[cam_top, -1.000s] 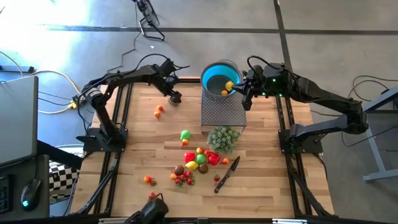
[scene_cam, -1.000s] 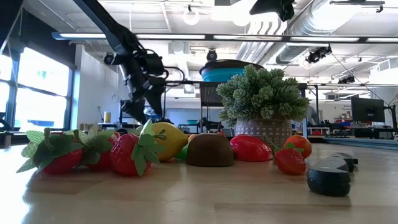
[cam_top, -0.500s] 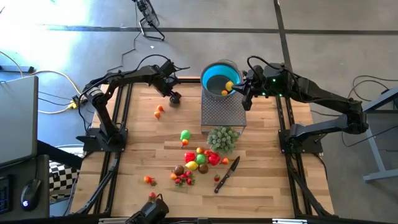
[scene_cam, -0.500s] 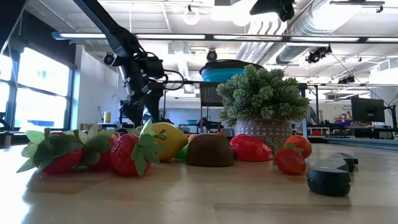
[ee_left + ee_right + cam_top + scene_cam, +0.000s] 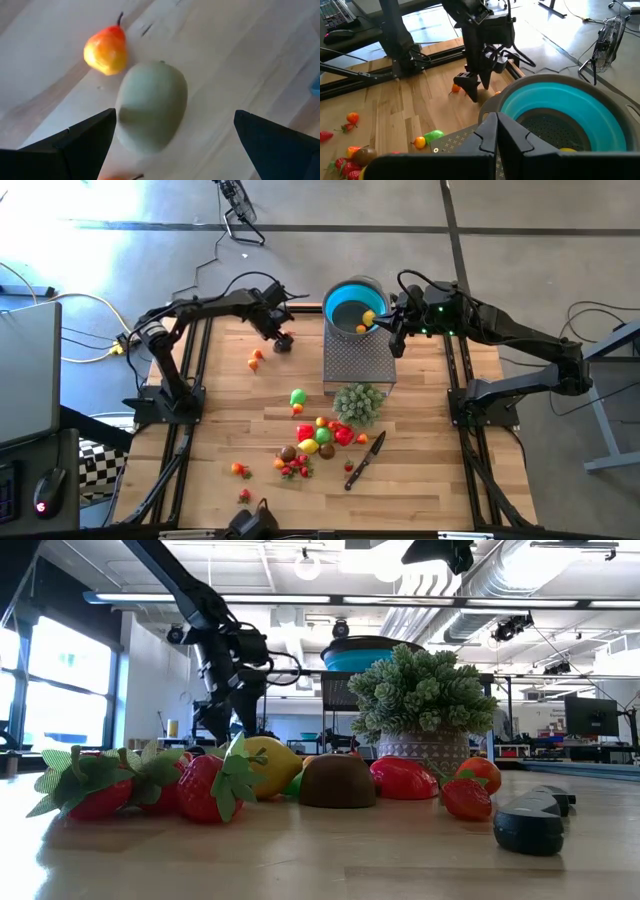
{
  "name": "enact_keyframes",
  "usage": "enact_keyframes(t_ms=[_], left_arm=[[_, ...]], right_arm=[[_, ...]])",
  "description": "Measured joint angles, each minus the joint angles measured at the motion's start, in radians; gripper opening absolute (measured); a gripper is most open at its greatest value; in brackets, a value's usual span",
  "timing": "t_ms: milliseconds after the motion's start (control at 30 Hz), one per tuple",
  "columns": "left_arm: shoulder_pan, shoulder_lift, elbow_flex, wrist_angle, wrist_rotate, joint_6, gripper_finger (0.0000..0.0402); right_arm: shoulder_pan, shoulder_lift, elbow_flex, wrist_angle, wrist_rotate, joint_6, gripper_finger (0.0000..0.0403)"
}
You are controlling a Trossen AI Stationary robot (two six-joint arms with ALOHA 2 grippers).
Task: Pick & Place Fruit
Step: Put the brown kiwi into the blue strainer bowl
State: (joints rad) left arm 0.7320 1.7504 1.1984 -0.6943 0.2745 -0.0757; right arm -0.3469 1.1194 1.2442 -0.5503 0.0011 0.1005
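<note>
My left gripper [image 5: 283, 340] hangs open over the far left of the table. Its fingers stand on either side of a pale green oval fruit [image 5: 150, 111] that lies on the wood. An orange-yellow pear [image 5: 105, 50] lies just beyond that fruit. The blue bowl [image 5: 345, 302] sits on a perforated metal stand [image 5: 355, 360] and holds two small yellow and orange fruits [image 5: 365, 320]. My right gripper [image 5: 497, 131] is shut and holds nothing, raised beside the bowl's right rim. Most of the fruit [image 5: 318, 435] lies heaped near the table's middle.
A pale green bushy cluster [image 5: 358, 402] stands in front of the stand. A black-handled knife [image 5: 365, 460] lies right of the heap. Strawberries [image 5: 293, 467] and single small fruits [image 5: 240, 470] are scattered toward the near edge. A green fruit [image 5: 298, 396] lies mid-table.
</note>
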Motion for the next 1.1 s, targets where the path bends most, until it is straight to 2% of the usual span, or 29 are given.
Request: enact_keyframes(t_ms=[167,533,867,1100], left_arm=[[-0.035,0.0,0.0,0.021,-0.113,0.001,0.0397],[-0.032,0.001,-0.001,0.021,-0.112,-0.033,0.0397],[-0.033,0.093,-0.001,0.026,-0.124,-0.035,0.0397],[-0.032,0.1,-0.001,0.029,-0.127,-0.038,0.0397]], right_arm=[[0.0,0.0,0.0,0.0,0.0,0.0,0.0002],[0.0,0.0,0.0,0.0,0.0,0.0,0.0002],[0.0,0.0,0.0,0.0,0.0,0.0,0.0002],[0.0,0.0,0.0,0.0,0.0,0.0,0.0002]])
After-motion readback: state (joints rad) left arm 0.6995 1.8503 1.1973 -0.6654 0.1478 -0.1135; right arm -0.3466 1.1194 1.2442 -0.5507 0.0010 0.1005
